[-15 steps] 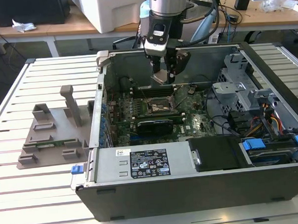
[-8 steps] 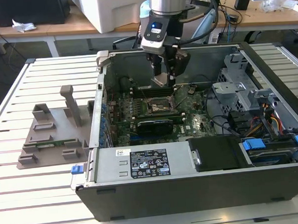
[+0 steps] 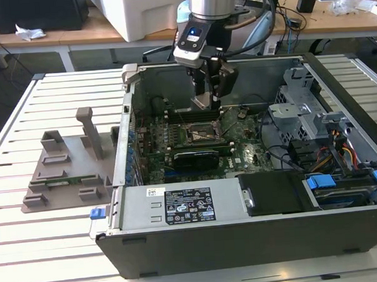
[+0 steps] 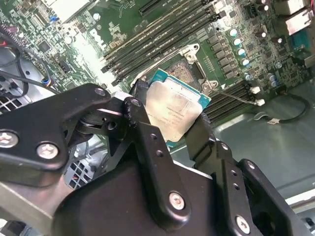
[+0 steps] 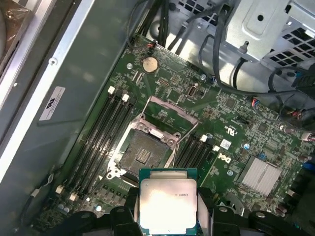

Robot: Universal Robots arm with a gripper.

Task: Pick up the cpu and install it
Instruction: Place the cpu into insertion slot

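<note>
The arm's gripper (image 3: 205,101) hangs inside an open computer case (image 3: 244,239). Its two black fingers (image 4: 147,132) are clamped on opposite edges of the cpu (image 5: 168,202), which is held in the air near the motherboard's (image 5: 236,147) open socket (image 5: 142,155).

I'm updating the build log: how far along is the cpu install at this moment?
Done: the pick-up, since the gripper is shut on the cpu, held above the motherboard inside the open case. In hand: it hangs close to the socket, whose frame stands open with the contact bed bare. Left: the cpu is not yet seated in the socket.
</note>
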